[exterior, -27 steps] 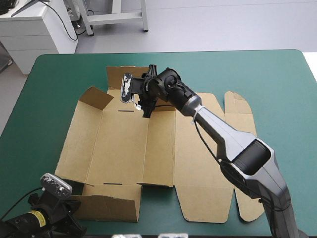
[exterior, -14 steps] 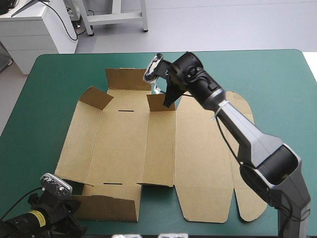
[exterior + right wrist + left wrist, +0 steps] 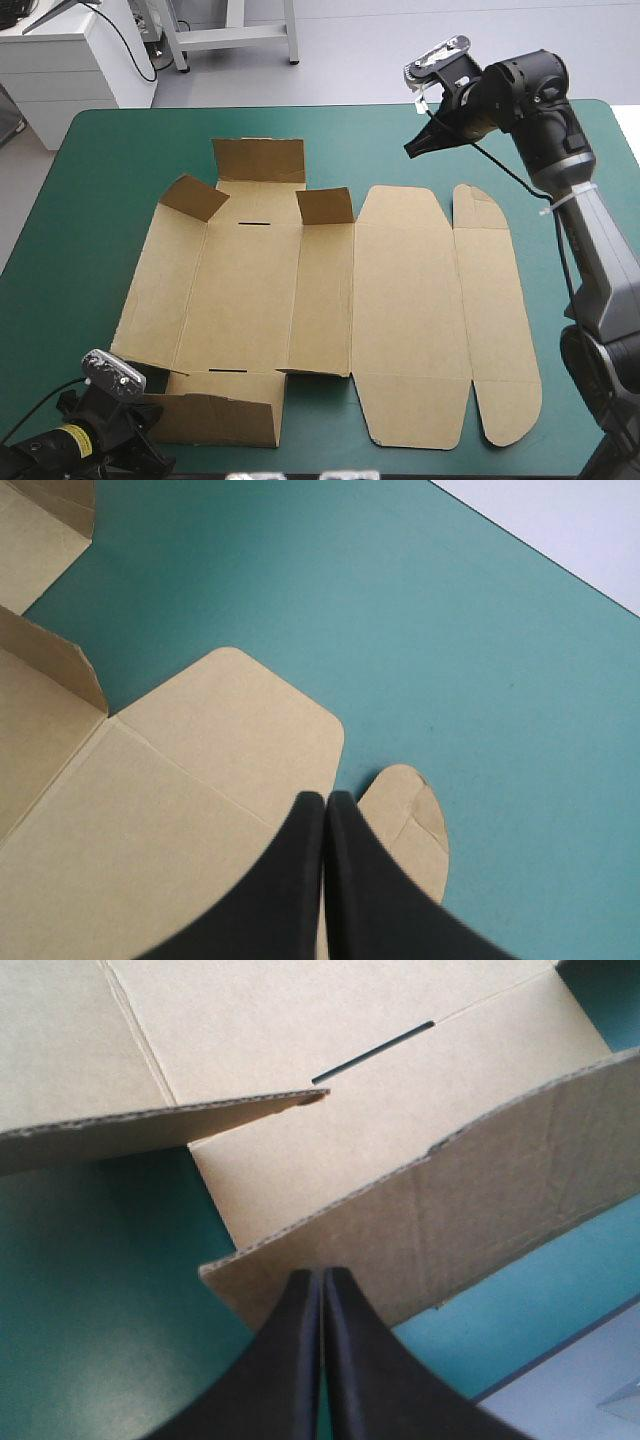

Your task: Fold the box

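In the high view, the box (image 3: pixel 400 300), a cut sheet of brown board, was seen spread mid-table on the teal-green cover (image 3: pixel 100 180), with its far and near-left flaps raised. In the left wrist view, the left gripper (image 3: pixel 322 1278) was seen pressed together and empty at a raised flap. In the right wrist view, the right gripper (image 3: pixel 326 800) was likewise closed on nothing above the rounded flaps.

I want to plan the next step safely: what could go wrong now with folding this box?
The right tool hangs shut, away from the box, so its raised far flaps may drop flat. The left tool, shut close to the near flap, might push the box instead of gripping.
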Motion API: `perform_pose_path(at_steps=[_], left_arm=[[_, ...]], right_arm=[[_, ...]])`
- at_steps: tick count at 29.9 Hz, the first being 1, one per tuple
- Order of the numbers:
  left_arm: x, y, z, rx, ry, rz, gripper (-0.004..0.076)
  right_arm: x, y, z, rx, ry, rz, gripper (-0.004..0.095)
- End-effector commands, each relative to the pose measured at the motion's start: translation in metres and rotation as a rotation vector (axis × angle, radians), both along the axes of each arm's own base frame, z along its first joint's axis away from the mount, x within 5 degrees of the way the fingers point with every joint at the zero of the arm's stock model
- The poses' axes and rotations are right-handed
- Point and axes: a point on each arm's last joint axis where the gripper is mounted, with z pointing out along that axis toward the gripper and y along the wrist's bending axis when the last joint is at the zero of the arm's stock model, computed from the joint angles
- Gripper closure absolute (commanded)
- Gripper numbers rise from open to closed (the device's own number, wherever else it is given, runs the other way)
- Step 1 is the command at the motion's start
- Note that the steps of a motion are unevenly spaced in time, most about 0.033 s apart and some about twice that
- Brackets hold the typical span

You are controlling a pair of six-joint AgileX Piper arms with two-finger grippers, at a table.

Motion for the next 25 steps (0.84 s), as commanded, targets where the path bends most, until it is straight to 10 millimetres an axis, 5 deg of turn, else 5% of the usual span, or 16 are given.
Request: perform_pose_path(at_steps=[1,14,25], left_arm=[[0.004,-0.003,0.010,-0.036,-0.048,-0.001,0.0731],[0.004,-0.003,0.010,-0.036,-0.048,-0.001,0.0731],[0.004,-0.003,0.010,-0.036,-0.048,-0.001,0.0731]], right_arm=[[-0.029,-0.014,0.025,0.015,-0.061,-0.019,0.0927],[-0.082,-0.031,-0.022,0.029,-0.040,-0.040,0.0927],[-0.163,-0.056,-0.050,0.076,-0.074,-0.070,0.0927]])
